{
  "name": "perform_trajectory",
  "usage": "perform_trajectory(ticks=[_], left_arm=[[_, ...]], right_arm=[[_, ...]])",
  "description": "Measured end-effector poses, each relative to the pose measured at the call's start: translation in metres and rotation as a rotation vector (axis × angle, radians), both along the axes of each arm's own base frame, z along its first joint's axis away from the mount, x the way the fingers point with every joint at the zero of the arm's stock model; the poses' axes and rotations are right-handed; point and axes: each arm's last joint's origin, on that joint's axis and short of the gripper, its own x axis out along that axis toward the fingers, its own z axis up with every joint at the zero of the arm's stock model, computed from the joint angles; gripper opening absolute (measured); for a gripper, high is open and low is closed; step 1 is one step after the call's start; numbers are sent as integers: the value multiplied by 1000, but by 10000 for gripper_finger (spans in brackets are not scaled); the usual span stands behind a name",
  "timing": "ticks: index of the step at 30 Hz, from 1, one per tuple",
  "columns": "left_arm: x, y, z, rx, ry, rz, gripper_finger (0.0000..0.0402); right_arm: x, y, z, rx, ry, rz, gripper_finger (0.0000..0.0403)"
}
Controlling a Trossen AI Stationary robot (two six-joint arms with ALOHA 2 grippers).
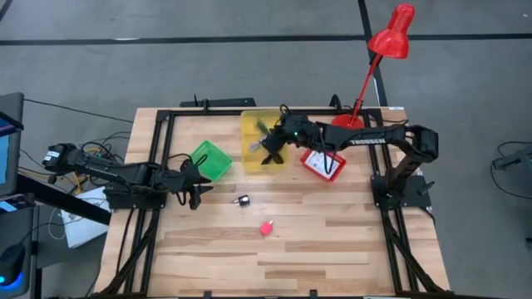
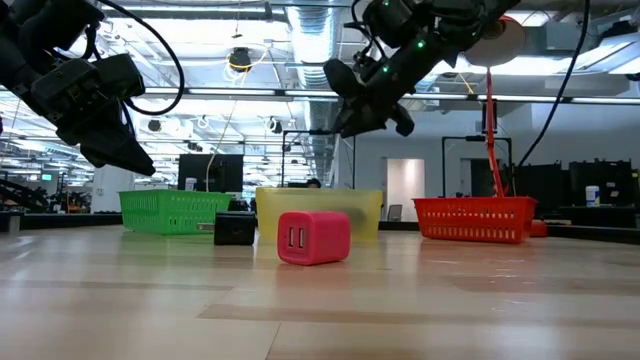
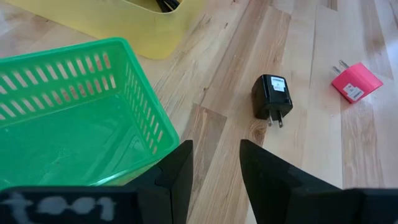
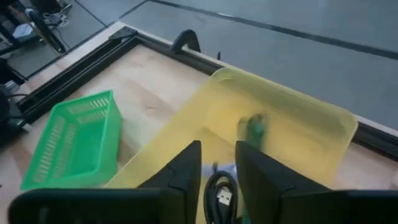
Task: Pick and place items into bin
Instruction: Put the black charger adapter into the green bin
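Observation:
A pink USB charger block (image 1: 266, 227) (image 2: 313, 237) (image 3: 356, 82) and a black plug charger (image 1: 243, 200) (image 3: 272, 98) lie on the bare wood. My left gripper (image 1: 196, 196) (image 3: 214, 168) hovers open above the table by the green basket, short of the black charger. My right gripper (image 1: 271, 149) (image 4: 217, 163) hangs open above the yellow bin (image 1: 262, 139) (image 4: 280, 130). Inside that bin lie a black USB cable (image 4: 221, 194) and a blurred green item (image 4: 254, 127).
A green mesh basket (image 1: 212, 159) (image 3: 68, 118) stands left of the yellow bin and a red basket (image 1: 322, 164) right of it. A red desk lamp (image 1: 391, 33) rises at the far right. Black frame rails (image 1: 158, 149) border the table. Open wood stretches along the near side.

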Motion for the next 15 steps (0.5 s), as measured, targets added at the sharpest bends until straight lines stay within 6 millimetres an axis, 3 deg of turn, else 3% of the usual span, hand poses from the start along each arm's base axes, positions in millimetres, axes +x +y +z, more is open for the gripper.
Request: perform_trajectory(ticks=[7,15], left_arm=[[0,0,0,0,0,0,119],[0,0,0,0,0,0,119]], right_arm=[[3,13,0,-10,5,36,118],[6,57,-7,-11,112,172,120]])
